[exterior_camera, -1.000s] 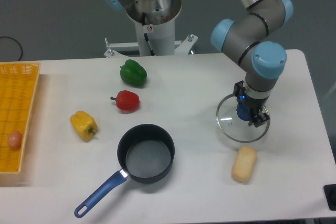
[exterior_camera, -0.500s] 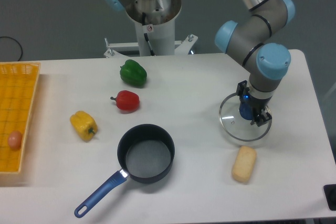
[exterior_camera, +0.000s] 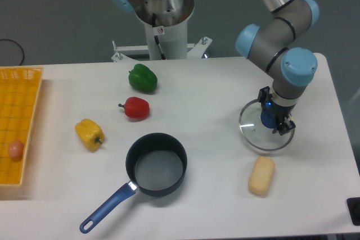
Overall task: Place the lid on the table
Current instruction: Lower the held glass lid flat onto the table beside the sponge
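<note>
Gripper (exterior_camera: 274,118) on the UR5e arm points straight down at the right side of the large white rectangular table (exterior_camera: 208,195), its two dark fingers closed narrow on the blue centre knob of the round clear glass lid (exterior_camera: 266,128) with thin metal rim. Lid sits roughly level, low over the table surface; cannot tell from this view whether its rim touches the tabletop or hangs just above it. Knob is mostly hidden between the fingers, only a patch of blue shows.

Pale beige oblong bread roll (exterior_camera: 261,175) lies on the table just in front of the lid, near but apart from its rim. Dark round saucepan with a blue handle (exterior_camera: 156,164) stands uncovered at centre front, handle pointing toward the front-left corner, well apart from the lid.

Left of centre: green bell pepper (exterior_camera: 142,78) nearest the arm's base, red bell pepper (exterior_camera: 135,108) just in front of it, yellow bell pepper (exterior_camera: 90,134) further left and forward. All three lie on the table, apart from each other and from the saucepan.

Yellow mesh tray (exterior_camera: 19,111) sits at the left edge of the table, partly cut off by the frame. Small pinkish-brown egg-shaped item (exterior_camera: 16,149) lies inside it near its front end.

Grey-white robot base column (exterior_camera: 166,26) stands behind the table's far edge, centre.
</note>
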Available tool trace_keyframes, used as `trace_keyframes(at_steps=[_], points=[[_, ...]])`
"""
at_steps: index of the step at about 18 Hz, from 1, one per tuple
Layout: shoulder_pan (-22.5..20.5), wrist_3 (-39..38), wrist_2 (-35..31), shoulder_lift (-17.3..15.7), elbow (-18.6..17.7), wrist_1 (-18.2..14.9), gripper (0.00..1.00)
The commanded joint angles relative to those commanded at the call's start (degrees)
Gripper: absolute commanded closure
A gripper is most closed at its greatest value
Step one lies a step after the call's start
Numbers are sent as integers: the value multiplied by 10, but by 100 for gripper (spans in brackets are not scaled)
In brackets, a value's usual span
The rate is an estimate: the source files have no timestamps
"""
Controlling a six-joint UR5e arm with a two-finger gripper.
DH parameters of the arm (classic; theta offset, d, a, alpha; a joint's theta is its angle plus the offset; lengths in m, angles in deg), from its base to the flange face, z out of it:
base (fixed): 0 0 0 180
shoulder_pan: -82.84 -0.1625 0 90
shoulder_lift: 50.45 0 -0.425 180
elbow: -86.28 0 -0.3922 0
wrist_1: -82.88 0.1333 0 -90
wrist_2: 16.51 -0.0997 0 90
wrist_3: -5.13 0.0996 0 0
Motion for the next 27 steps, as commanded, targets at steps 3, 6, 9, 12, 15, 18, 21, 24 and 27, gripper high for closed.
trace_keyframes(at_steps=[3,6,9,12,15,18,21,24,27], points=[[0,0,0,3,1,0,31],[0,0,0,5,3,0,31],[0,0,0,8,4,0,31],[0,0,0,8,4,0,31],[0,0,0,10,4,1,31],[0,0,-1,12,5,0,31],[0,0,0,15,6,0,31],[0,0,-1,18,8,2,31],[1,-1,-1,20,8,8,31]])
